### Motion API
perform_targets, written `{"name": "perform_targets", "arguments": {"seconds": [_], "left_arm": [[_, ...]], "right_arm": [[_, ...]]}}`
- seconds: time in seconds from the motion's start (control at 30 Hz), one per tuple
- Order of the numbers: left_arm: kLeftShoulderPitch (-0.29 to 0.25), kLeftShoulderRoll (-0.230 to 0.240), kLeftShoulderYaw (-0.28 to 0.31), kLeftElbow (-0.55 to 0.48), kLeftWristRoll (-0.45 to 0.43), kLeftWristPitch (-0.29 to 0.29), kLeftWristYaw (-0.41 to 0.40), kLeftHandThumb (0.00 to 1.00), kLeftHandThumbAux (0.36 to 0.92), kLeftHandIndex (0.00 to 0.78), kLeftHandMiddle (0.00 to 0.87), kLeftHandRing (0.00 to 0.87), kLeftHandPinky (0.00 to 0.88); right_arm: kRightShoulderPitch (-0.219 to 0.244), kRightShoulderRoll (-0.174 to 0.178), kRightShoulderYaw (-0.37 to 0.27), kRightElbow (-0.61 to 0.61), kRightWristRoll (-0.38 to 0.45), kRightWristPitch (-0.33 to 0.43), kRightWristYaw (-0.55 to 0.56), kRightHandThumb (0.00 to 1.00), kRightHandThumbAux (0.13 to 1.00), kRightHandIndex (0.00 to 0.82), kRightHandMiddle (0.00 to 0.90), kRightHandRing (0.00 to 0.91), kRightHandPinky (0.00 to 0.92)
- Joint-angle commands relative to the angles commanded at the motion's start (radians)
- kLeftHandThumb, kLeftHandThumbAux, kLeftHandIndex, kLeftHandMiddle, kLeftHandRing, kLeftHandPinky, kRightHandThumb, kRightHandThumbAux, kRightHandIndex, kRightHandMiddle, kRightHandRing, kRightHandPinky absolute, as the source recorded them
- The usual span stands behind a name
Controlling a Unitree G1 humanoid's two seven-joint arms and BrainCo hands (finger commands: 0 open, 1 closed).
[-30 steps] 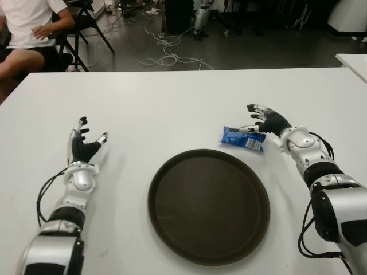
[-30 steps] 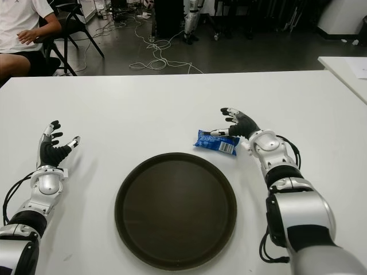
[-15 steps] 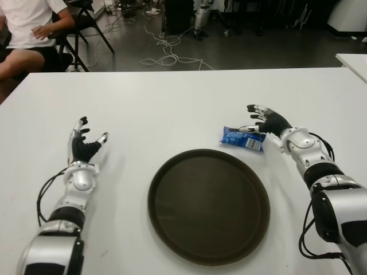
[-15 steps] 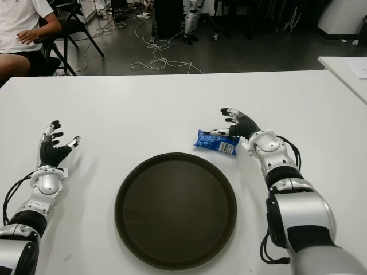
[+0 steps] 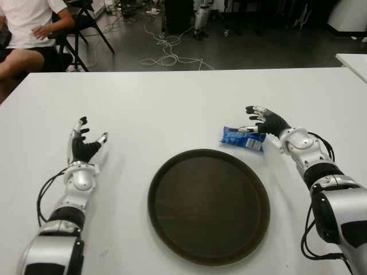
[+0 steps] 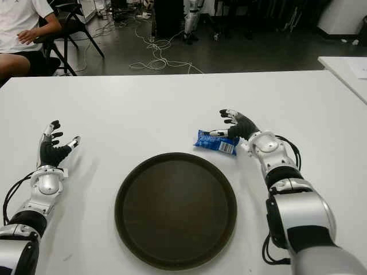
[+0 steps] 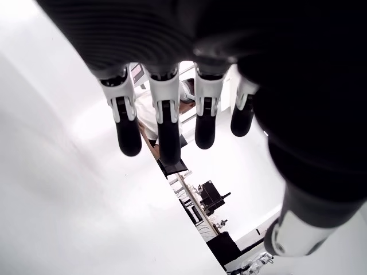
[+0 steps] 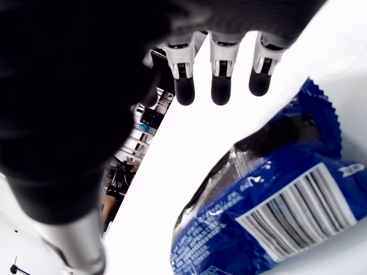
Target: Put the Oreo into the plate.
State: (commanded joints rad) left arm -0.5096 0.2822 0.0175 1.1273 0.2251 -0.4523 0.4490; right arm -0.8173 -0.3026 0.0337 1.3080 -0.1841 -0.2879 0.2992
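Nearest the robot, the round dark plate (image 5: 209,206) sits bare in the middle of the white worktop (image 5: 172,103), between the two arms, which suits a short carry from either side. To its left the left robot hand (image 5: 85,143) shows well apart from the plate, fingers spread and holding nothing; it looks idle. Just beyond the plate's far right rim lies the blue Oreo packet (image 5: 243,138), flat on the worktop and close to the rim without resting in the plate. The right robot hand (image 5: 262,121) is at the packet's right end with its fingers uncurled and arched over it, holding nothing yet; this reads as a reach poised to close, chosen because the packet lies on that arm's side. The eye views cannot settle whether the thumb touches the wrapper. The right wrist view adds what they lack: the fingertips (image 8: 221,89) stand clear above the worktop past the packet, and the wrapper's barcode and crimped edge show close under the palm. Beyond the worktop, a seated person (image 5: 28,34) and loose cables (image 5: 166,54) on the floor appear in the eye views.
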Motion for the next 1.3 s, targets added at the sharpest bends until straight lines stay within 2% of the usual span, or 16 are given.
{"name": "perform_targets", "arguments": {"seconds": [0.27, 0.57, 0.7, 0.87, 1.07, 1.3], "left_arm": [[-0.002, -0.006, 0.002, 0.0, -0.003, 0.002, 0.0, 0.254, 0.722, 0.076, 0.146, 0.159, 0.163], [-0.006, -0.014, 0.003, 0.002, -0.005, 0.009, 0.008, 0.241, 0.715, 0.071, 0.135, 0.146, 0.162], [-0.006, -0.015, 0.001, 0.0, -0.004, 0.012, 0.011, 0.235, 0.715, 0.073, 0.135, 0.145, 0.166], [-0.006, -0.012, -0.004, -0.003, 0.003, 0.025, 0.015, 0.22, 0.707, 0.07, 0.133, 0.141, 0.148], [-0.01, -0.011, -0.006, -0.001, 0.006, 0.032, 0.021, 0.224, 0.702, 0.076, 0.136, 0.147, 0.176], [-0.01, -0.013, -0.006, -0.003, 0.003, 0.031, 0.018, 0.225, 0.694, 0.079, 0.141, 0.155, 0.181]], "right_arm": [[-0.006, -0.01, 0.037, -0.004, -0.046, -0.001, -0.035, 0.0, 0.809, 0.132, 0.117, 0.08, 0.057], [-0.042, -0.03, 0.166, -0.045, -0.19, 0.028, -0.145, 0.0, 0.765, 0.107, 0.085, 0.066, 0.043], [-0.045, -0.035, 0.194, -0.053, -0.218, 0.035, -0.161, 0.0, 0.746, 0.095, 0.077, 0.059, 0.039], [-0.067, -0.046, 0.242, -0.063, -0.259, 0.058, -0.127, 0.0, 0.73, 0.097, 0.07, 0.043, 0.025], [-0.082, -0.051, 0.268, -0.084, -0.279, 0.095, -0.095, 0.0, 0.741, 0.042, 0.033, 0.009, 0.002], [-0.073, -0.072, 0.291, -0.164, -0.288, 0.12, -0.024, 0.0, 0.754, 0.014, 0.033, 0.003, 0.0]]}}
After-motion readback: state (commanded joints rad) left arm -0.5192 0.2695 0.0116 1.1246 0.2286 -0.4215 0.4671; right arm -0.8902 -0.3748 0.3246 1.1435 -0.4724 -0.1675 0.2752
